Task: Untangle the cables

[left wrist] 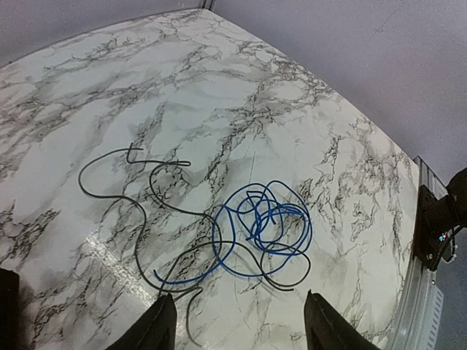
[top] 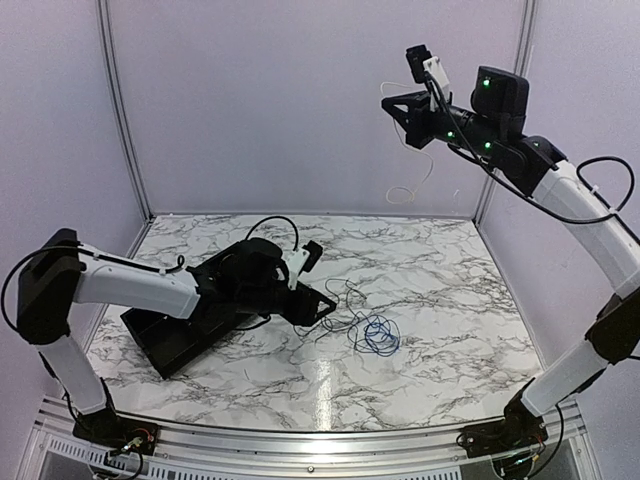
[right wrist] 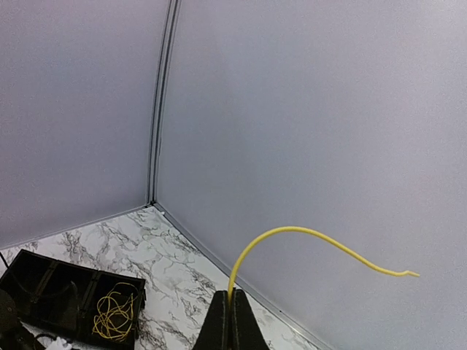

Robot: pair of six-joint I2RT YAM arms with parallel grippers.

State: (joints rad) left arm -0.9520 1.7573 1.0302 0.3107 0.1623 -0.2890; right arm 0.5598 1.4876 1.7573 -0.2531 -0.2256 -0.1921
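My left hand (left wrist: 238, 310) is spread, low over the worktop (left wrist: 219, 87); blue cable (left wrist: 266, 219) and black cable (left wrist: 160, 162) overlap just ahead. My right hand (right wrist: 230, 310) is up high, pinching the yellow cable (right wrist: 292, 232), which arcs above it.

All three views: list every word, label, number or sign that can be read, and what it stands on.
No readable text in any view.
On the black tray: no label shows.
On the marble tabletop: veining only.
On the right arm: green lights, no lettering.
On the yellow cable, blue cable and black cable: no markings visible.
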